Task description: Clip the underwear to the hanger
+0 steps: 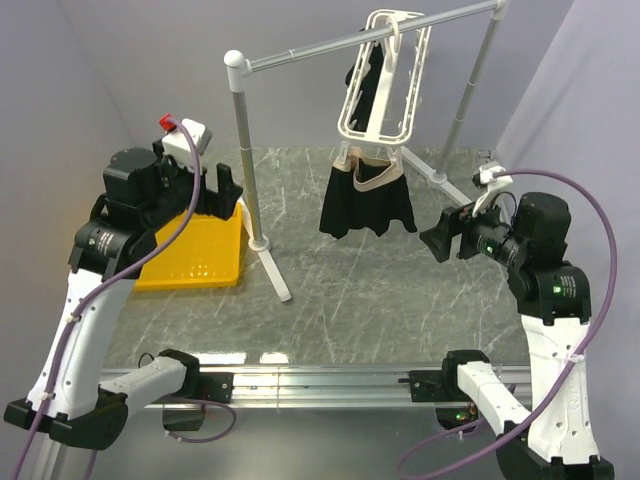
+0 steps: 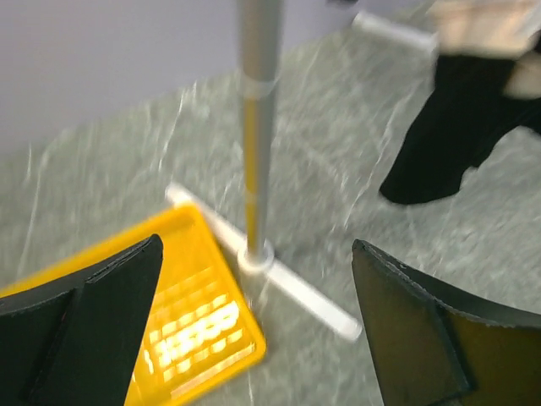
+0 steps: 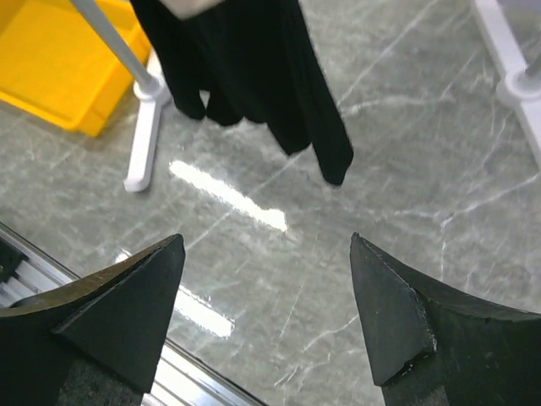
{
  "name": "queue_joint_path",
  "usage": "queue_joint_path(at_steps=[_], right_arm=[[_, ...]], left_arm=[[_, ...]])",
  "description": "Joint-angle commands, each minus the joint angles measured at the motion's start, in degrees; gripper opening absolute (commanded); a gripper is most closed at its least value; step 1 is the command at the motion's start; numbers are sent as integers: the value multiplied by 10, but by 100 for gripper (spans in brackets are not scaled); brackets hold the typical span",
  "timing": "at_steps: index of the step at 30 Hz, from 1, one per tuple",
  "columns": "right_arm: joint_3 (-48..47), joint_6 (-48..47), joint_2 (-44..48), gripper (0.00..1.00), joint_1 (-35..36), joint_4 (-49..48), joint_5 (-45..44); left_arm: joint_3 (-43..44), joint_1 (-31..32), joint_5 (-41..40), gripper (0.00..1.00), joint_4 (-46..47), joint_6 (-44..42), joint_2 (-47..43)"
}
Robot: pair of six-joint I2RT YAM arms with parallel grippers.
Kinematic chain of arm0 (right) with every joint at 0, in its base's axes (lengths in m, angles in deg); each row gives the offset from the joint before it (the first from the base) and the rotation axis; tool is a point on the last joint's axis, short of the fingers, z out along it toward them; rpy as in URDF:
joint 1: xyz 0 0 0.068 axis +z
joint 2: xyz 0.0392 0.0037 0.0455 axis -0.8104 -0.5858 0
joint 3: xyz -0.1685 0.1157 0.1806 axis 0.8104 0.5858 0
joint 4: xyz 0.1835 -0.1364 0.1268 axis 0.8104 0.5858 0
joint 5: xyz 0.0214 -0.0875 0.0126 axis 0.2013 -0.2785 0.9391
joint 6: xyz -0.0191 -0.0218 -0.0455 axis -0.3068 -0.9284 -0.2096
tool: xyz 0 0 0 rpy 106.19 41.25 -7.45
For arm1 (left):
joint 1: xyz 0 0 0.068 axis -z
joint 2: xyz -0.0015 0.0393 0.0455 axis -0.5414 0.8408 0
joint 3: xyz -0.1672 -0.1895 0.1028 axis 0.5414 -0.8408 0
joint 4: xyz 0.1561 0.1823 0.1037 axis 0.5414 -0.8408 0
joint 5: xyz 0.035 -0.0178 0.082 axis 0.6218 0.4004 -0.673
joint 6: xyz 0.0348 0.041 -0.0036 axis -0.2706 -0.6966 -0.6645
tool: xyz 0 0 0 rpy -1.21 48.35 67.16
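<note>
Right gripper (image 3: pixel 266 241), near right: jaws spread, empty. Left gripper (image 2: pixel 256 245), near left: jaws spread, empty, over the yellow tray (image 1: pixel 195 262); its visible part holds nothing. Underwear (image 1: pixel 365 205), far centre, hangs waistband-up under the hanger (image 1: pixel 371 133), apparently clipped. Judged light, limp; best pinched at the waistband.

Your white-and-black left arm (image 1: pixel 68 325) is raised and bent at the elbow. Its black two-finger left gripper (image 2: pixel 254 254) is spread wide, holding nothing. Your right arm (image 1: pixel 548 345) is also raised, and its black right gripper (image 3: pixel 266 245) points mostly sideways, jaws parted and empty.
</note>
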Motion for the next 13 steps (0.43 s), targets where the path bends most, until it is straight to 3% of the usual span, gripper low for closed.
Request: queue_joint_path(at_steps=[1,6,13], right_arm=[[31,-19,29,86,-5,-2,-7],[97,-25,56,88,-5,-12,-27],[120,-16,94,91,-28,-25,-41]], left_arm=[[-55,-15,-37,99,-51,33,-23],[-127,-29,-80,99,-45,34,-52],[-134,-40,-120,100,-3,22,-102]])
